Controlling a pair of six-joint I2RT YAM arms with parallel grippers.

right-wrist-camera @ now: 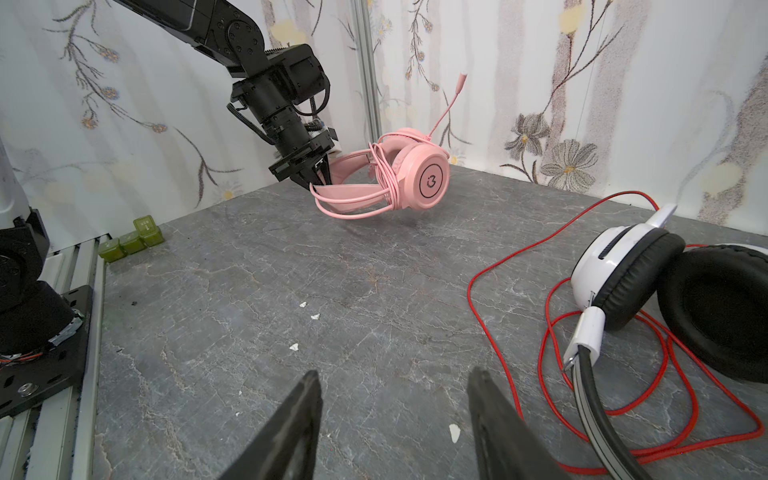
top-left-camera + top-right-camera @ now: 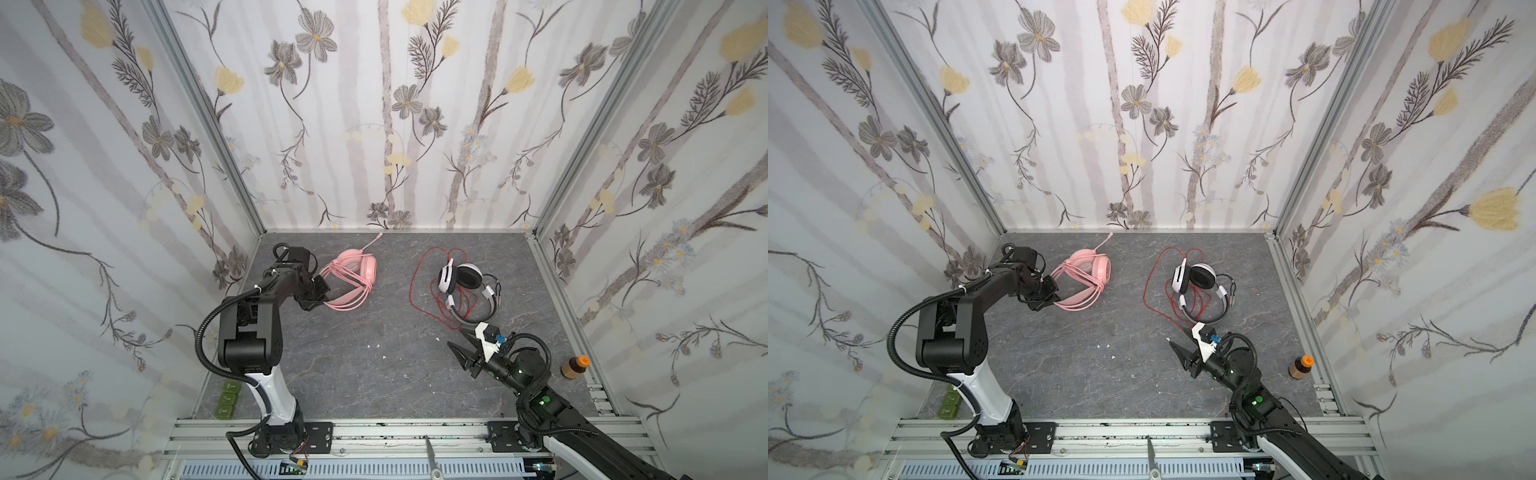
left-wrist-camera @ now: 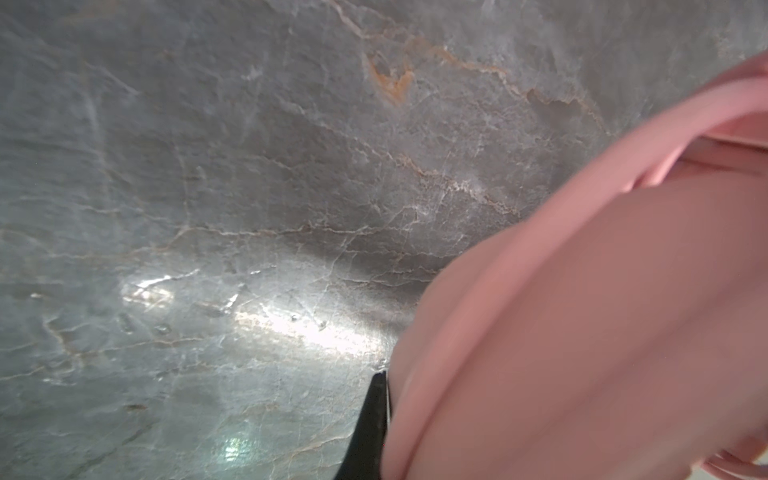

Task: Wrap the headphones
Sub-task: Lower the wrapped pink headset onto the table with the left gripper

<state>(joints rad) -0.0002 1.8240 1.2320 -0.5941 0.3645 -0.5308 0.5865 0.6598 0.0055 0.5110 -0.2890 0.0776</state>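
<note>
The pink headphones (image 2: 353, 274) (image 2: 1089, 270) (image 1: 415, 178) have their pink cord wound round the headband, and the mic boom points at the back wall. My left gripper (image 2: 322, 300) (image 2: 1056, 300) (image 1: 322, 183) (image 3: 384, 399) is shut on the pink headband (image 3: 582, 332) and holds the set just above the table. The white-and-black headphones (image 2: 465, 286) (image 2: 1200, 282) (image 1: 648, 282) lie at the right, with the red cord (image 2: 415, 286) (image 1: 490, 266) in loose loops around them. In front of them my right gripper (image 2: 457, 336) (image 2: 1177, 334) (image 1: 395, 374) is open and holds nothing.
A brown bottle with an orange cap (image 2: 573, 365) (image 2: 1300, 366) stands at the right edge. Green blocks (image 2: 226, 399) (image 1: 133, 239) sit at the front left corner. Scissors (image 2: 431, 453) lie on the front rail. White crumbs (image 2: 376, 345) dot the grey table. Papered walls close three sides.
</note>
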